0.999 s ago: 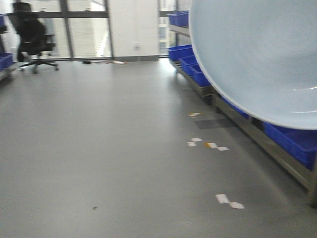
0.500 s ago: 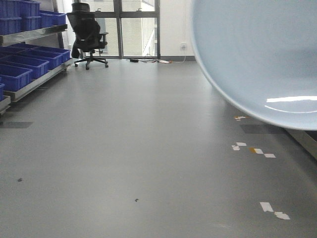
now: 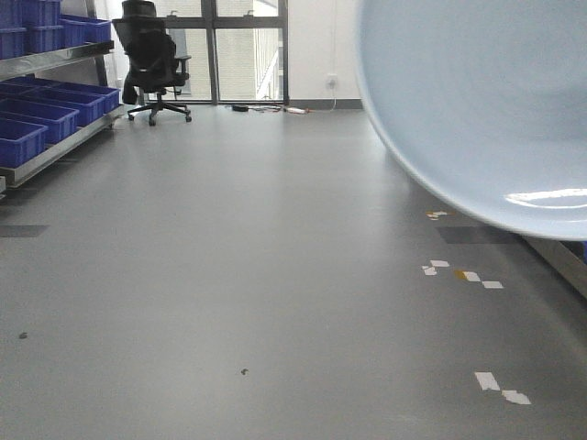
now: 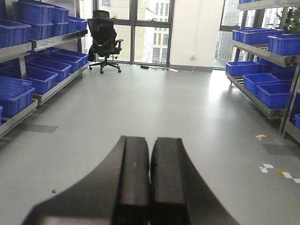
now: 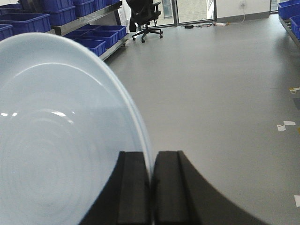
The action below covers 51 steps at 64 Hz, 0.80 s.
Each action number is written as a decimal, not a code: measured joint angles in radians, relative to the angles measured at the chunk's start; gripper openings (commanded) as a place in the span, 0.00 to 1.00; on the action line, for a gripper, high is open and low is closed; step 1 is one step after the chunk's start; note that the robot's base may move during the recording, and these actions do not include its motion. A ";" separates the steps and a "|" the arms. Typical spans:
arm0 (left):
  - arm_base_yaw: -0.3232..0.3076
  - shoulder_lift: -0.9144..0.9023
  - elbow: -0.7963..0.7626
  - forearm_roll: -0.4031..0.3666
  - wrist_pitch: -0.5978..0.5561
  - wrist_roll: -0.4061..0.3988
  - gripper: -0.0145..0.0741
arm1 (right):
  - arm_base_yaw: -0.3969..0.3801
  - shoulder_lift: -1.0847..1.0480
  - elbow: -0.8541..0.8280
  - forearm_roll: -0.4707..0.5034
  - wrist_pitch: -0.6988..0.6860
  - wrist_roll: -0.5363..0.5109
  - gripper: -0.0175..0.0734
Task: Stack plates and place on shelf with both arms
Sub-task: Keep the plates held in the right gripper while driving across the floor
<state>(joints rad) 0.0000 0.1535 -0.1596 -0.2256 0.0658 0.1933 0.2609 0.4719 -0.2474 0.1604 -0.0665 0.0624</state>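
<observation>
Plate (image 5: 61, 140) in transit. A glossy pale blue plate stands on edge in the right gripper (image 5: 151, 158), whose two black jaws are closed on its rim, with the face spreading out to the gripper's left. In the front view the same plate (image 3: 477, 101) fills the upper right corner, close to the lens and well above the floor (image 3: 229, 275). Whether a second plate lies against it cannot be told.

The rim pinch probably serves to keep the broad face free and the plate clear of the ground while it is carried. The left gripper (image 4: 150, 140) has its jaws pressed together on nothing and points down the open aisle, apparently held in reserve.

The shelf (image 4: 56, 41), a steel rack loaded with blue crates (image 4: 42, 77), runs along the left wall, well apart from both grippers. An office chair (image 4: 105, 40) stands by the far windows, and tape marks (image 3: 459, 273) dot the floor. Placement on the shelf is not yet begun.
</observation>
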 measured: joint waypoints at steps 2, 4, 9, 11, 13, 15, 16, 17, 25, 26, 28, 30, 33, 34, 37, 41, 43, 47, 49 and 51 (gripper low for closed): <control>0.000 0.000 0.000 0.000 0.000 0.000 0.25 | 0.000 0.000 0.000 0.000 0.000 0.000 0.25; 0.000 0.000 0.000 0.000 0.000 0.000 0.25 | 0.000 0.000 0.000 0.000 0.000 0.000 0.25; 0.000 0.000 0.000 0.000 0.000 0.000 0.25 | 0.000 0.000 0.000 0.000 0.000 0.000 0.25; 0.000 0.000 0.000 0.000 0.000 0.000 0.25 | 0.000 0.000 0.000 0.000 0.000 0.000 0.25; 0.000 0.000 0.000 0.000 0.000 0.000 0.25 | 0.000 0.000 0.000 0.000 0.000 0.000 0.25; 0.000 0.000 0.000 0.000 0.000 0.000 0.25 | 0.000 0.000 0.000 0.000 0.000 0.000 0.25; 0.000 0.000 0.000 0.000 0.000 0.000 0.25 | 0.000 0.000 0.000 0.000 0.000 0.000 0.25; 0.000 0.000 0.000 0.000 0.000 0.000 0.25 | 0.000 0.000 0.000 0.000 0.000 0.000 0.25; 0.000 0.000 0.000 0.000 0.000 0.000 0.25 | 0.000 0.000 0.000 0.000 0.000 0.000 0.25; 0.000 0.000 0.000 0.000 0.000 0.000 0.25 | 0.000 0.000 0.000 0.000 0.000 0.000 0.25; 0.000 0.000 0.000 0.000 0.000 0.000 0.25 | 0.000 0.000 0.000 0.000 0.000 0.000 0.25; 0.000 0.000 0.000 0.000 0.000 0.000 0.25 | 0.000 0.000 0.000 0.000 0.000 0.000 0.25; 0.000 0.000 0.000 0.000 0.000 0.000 0.25 | 0.000 0.000 0.000 0.000 0.000 0.000 0.25; 0.000 0.000 0.000 0.000 0.000 0.000 0.25 | 0.000 0.000 0.000 0.000 0.000 0.000 0.25; 0.000 0.000 0.000 0.000 0.000 0.000 0.25 | 0.000 0.000 0.000 0.000 0.000 0.000 0.25; 0.000 0.000 0.000 0.000 0.000 0.000 0.25 | 0.000 0.000 0.000 0.000 0.000 0.000 0.25; 0.000 0.000 0.000 0.000 0.000 0.000 0.25 | 0.000 0.000 0.000 0.000 0.000 0.000 0.25; 0.000 0.000 0.000 0.000 0.000 0.000 0.25 | 0.000 0.000 0.000 0.000 0.000 0.000 0.25; 0.000 0.000 0.000 0.000 0.000 0.000 0.25 | 0.000 0.000 0.000 0.000 0.000 0.000 0.25; 0.000 0.000 0.000 0.000 0.000 0.000 0.25 | 0.000 0.000 0.000 0.000 0.000 0.000 0.25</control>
<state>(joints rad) 0.0000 0.1535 -0.1596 -0.2256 0.0658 0.1933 0.2609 0.4719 -0.2474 0.1604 -0.0665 0.0624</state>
